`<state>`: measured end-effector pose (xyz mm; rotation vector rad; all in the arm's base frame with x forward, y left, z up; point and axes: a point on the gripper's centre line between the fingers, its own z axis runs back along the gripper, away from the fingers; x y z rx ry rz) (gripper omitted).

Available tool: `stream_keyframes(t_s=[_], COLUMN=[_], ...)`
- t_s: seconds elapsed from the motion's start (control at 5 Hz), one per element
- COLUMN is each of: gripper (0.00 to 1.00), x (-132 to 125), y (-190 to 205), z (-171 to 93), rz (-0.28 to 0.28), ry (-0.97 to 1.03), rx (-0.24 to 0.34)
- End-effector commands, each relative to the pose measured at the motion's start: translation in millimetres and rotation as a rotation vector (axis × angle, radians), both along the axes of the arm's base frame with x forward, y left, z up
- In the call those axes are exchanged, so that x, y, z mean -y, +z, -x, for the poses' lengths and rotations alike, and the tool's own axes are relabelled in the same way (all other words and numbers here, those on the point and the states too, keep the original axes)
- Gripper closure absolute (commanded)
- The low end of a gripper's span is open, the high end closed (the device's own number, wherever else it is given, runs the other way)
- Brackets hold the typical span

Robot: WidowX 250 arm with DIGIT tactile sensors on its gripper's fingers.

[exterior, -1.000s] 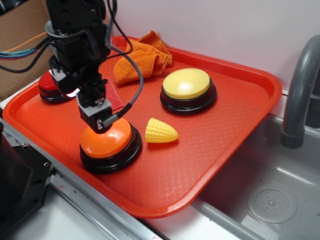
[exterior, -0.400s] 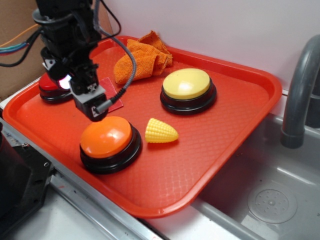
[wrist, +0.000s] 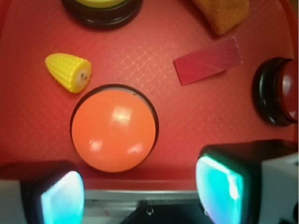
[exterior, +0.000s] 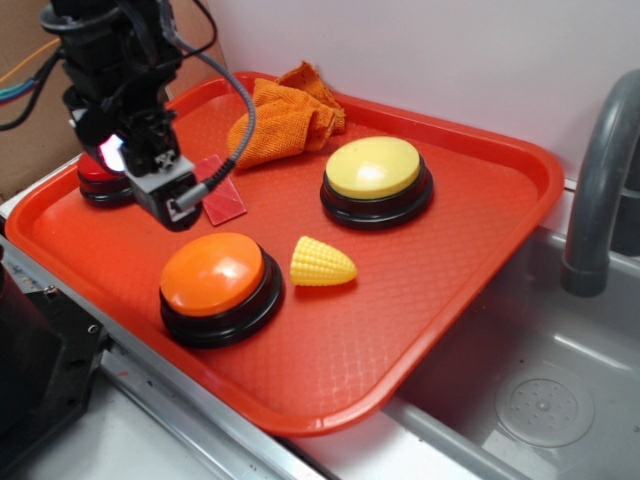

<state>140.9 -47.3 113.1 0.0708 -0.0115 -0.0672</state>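
red tray [exterior: 470, 235] holds orange button [exterior: 212, 275], toy corn [exterior: 322, 263], cloth [exterior: 285, 118].

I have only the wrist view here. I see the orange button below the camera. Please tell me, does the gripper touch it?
Observer: No. In the exterior view the gripper hangs in the air over the tray, apart from the orange button.
Operator: What is outside the tray? My view shows little past its rim.
Observer: A sink lies along its right side in the picture, with a grey faucet.
Operator: Is the button at the top of my picture whole?
Observer: Yes, the yellow button shows a full dome on a black base.
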Motion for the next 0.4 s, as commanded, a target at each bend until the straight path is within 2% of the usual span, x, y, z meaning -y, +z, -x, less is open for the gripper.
stream_keyframes(t_s=[0.0, 0.2], gripper=[0.0, 0.0], x=[3.9, 5.0], y=[28.9, 33.1], z=[0.2, 1.1], rz=[0.023, 0.002], ry=[0.03, 0.023], rx=[-0.006, -0.01])
